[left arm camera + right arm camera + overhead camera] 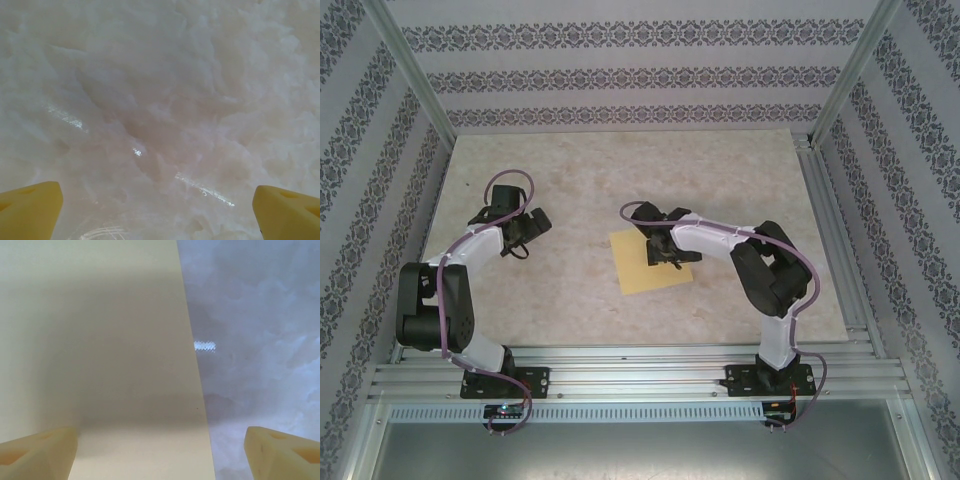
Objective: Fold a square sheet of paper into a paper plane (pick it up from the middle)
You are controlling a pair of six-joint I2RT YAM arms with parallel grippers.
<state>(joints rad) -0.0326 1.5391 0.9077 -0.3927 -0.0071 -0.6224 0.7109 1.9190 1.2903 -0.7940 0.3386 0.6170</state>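
1. Currently the square sheet of paper [638, 272] lies flat and unfolded on the table [620, 170], just toward 6 o'clock of the tabletop's centre, turned slightly askew to the table edges.
2. The right gripper [160, 455] hangs over the sheet with its jaws spread wide and nothing between them. In the right wrist view one fingertip is over the paper and the other over bare table, so the jaws straddle one straight edge of the sheet. Whether the tips touch the surface cannot be told.
3. The left gripper [159, 211] is also wide open and holds nothing. It sits over bare table at 9 o'clock of the sheet, well apart from it.
4. Open tabletop stretches from the sheet toward 12 o'clock, and a bare strip runs between the sheet and the left gripper. A narrower bare band lies at 6 o'clock, up to the aluminium rails [640, 365] that carry the arm bases.
5. At 3 o'clock of the sheet the right arm's elbow [775, 270] stands over the table. Patterned walls [620, 70] close in the far end and both sides.
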